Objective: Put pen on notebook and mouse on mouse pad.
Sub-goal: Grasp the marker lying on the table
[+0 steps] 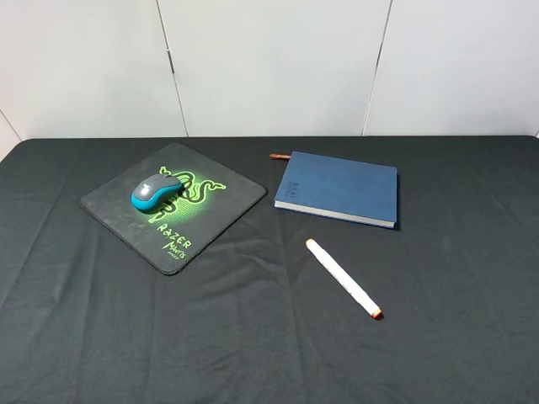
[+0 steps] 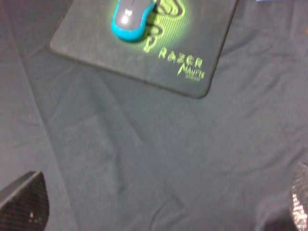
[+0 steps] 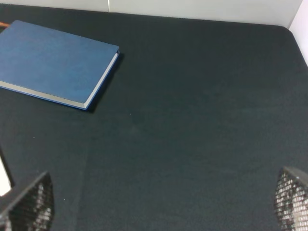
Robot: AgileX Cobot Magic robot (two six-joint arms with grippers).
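Note:
The grey and teal mouse sits on the black mouse pad with the green logo, on the left of the table. To the right lies the dark blue notebook, closed. The white pen rests on the cloth in front of the notebook, apart from it, its orange tip toward the front; one white end shows in the right wrist view. My left gripper hangs open above bare cloth short of the pad. My right gripper is open and holds nothing. Neither gripper shows in the exterior view.
A black cloth with light creases covers the whole table. White wall panels close off the back edge. The notebook's reddish ribbon tab sticks out toward the mouse pad.

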